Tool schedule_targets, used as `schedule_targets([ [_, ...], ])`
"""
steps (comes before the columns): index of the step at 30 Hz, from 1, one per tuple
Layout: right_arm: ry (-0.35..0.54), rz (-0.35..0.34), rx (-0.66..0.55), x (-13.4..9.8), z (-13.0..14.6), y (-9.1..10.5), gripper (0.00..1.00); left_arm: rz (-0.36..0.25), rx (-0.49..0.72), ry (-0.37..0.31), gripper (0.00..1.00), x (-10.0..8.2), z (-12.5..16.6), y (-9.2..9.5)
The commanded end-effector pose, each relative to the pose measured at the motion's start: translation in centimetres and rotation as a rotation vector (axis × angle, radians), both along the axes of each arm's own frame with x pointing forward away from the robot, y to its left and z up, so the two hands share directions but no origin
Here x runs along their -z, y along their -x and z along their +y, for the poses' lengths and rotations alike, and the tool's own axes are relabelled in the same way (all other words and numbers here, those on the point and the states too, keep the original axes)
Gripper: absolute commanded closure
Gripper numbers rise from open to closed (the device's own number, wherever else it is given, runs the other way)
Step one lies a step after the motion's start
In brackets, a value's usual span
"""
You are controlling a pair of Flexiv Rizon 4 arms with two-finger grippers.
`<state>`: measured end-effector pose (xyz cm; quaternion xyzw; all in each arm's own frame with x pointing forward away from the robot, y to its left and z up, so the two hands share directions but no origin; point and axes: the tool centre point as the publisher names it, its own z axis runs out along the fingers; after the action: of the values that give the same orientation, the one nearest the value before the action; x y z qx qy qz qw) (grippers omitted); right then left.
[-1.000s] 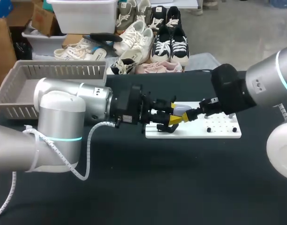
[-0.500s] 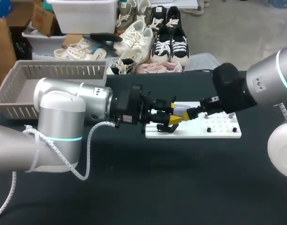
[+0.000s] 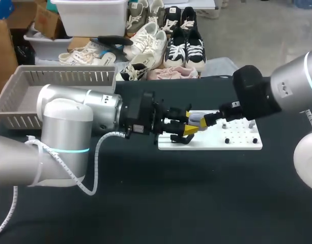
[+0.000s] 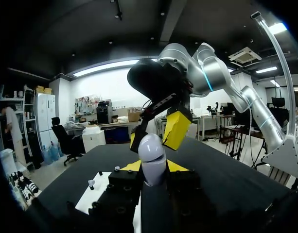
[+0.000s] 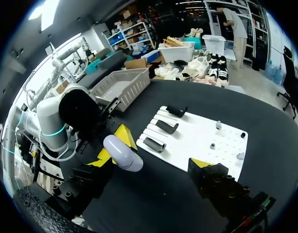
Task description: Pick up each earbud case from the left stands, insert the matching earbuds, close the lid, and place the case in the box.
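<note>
No legible text, labels, numbers or signs in any view. Nothing readable on earbud case (image 4: 152, 158) either: plain shell.
</note>
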<state>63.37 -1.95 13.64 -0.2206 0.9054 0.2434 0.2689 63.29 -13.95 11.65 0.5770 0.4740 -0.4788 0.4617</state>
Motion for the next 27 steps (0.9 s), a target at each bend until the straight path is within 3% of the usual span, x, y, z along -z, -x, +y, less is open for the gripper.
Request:
schedule_targets([
  [1, 0.012, -0.012, 0.008, -0.6, 0.1, -0.4, 0.00, 0.000, 0.004, 0.000, 1.00, 0.1, -0.1, -0.1],
  [9, 0.033, -0.077, 0.005, -2.9, 0.2, -1.4, 0.00, 0.000, 0.004, 0.000, 1.00, 0.1, -0.1, -0.1],
  [12, 0.080, -0.119, 0.017, -3.7, -0.5, -1.6, 0.00, 0.000, 0.004, 0.000, 1.00, 0.1, -0.1, -0.1],
  [14, 0.136, -0.155, 0.028, -4.2, -1.3, -1.7, 0.00, 0.000, 0.004, 0.000, 1.00, 0.1, -0.1, -0.1],
  [16, 0.271, -0.231, 0.040, -4.6, -2.3, -1.7, 0.00, 0.000, 0.004, 0.000, 1.00, 0.1, -0.1, -0.1],
  [18, 0.346, -0.268, 0.059, -4.9, -3.2, -1.8, 0.00, 0.000, 0.004, 0.000, 1.00, 0.1, -0.1, -0.1],
  [23, 0.469, -0.286, 0.103, -4.8, -5.6, -2.2, 0.00, 0.000, 0.004, 0.000, 1.00, 0.1, -0.1, -0.1],
  [27, 0.632, -0.290, 0.161, -3.9, -8.4, -2.8, 0.00, 0.000, 0.004, 0.000, 1.00, 0.1, -0.1, -0.1],
])
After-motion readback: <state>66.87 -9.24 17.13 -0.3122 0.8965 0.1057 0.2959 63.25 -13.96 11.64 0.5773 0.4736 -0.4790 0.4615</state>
